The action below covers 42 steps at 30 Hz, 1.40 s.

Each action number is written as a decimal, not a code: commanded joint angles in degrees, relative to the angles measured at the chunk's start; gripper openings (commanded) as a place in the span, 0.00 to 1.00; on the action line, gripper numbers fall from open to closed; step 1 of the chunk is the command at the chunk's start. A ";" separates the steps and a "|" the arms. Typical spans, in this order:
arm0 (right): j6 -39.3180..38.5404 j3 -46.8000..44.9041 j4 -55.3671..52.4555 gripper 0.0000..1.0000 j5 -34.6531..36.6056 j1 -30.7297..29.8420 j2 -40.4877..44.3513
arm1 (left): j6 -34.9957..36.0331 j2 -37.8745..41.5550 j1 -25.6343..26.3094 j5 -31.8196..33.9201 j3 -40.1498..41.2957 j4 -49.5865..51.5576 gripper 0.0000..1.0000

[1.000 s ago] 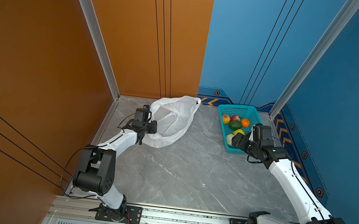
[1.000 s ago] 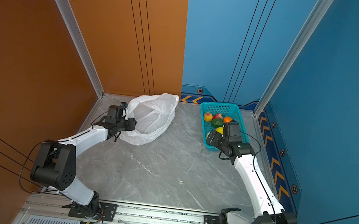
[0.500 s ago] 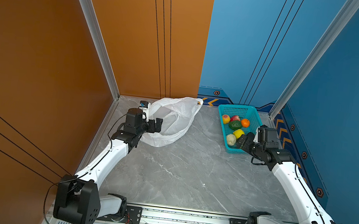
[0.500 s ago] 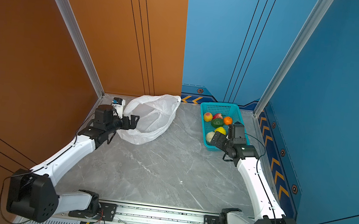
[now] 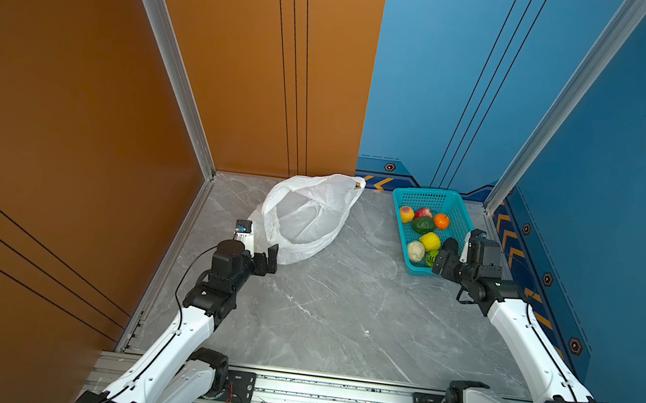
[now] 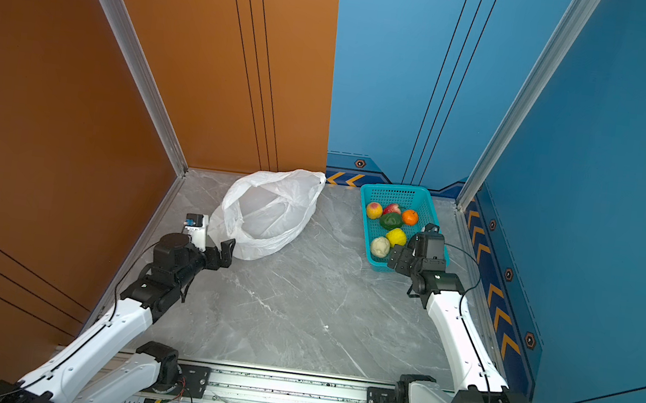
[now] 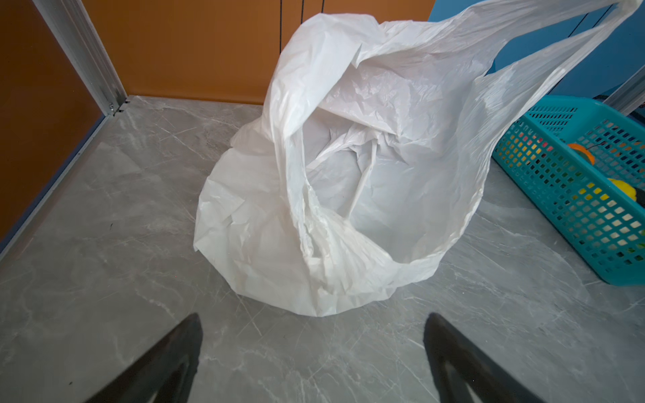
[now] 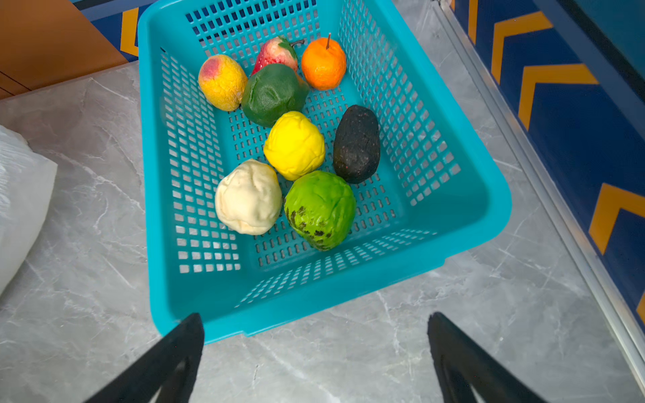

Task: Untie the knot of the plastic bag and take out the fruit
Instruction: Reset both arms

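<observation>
Grey marble table (image 5: pixel 340 317). The plastic bag (image 7: pixel 349 174) slumps at back left, mouth gaping, handle strips loose; only crumpled folds show inside.

Teal basket (image 8: pixel 453 216) at back right holds all the fruit (image 8: pixel 295 144), eight pieces: red-yellow, red, orange, dark green, yellow, black, cream, bright green.

Left gripper (image 7: pixel 313 321) is spread wide, empty, just short of the bag. Right gripper (image 8: pixel 314 319) is spread wide, empty, at the basket's near edge.

One handle loop is cut off by the left wrist frame. In both top views the right gripper covers the basket's near corner, and the black piece is possibly behind it.
</observation>
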State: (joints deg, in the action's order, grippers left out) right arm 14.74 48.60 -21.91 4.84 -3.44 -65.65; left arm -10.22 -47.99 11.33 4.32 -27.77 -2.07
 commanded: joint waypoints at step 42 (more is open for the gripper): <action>-12.76 -27.86 75.09 1.00 1.82 0.87 -22.82 | 11.20 -38.15 -9.38 3.19 10.86 -57.18 0.99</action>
State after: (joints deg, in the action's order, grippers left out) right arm 4.19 22.52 53.56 3.27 -1.21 -85.78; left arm 0.64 -83.83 2.52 7.29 -18.11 -51.33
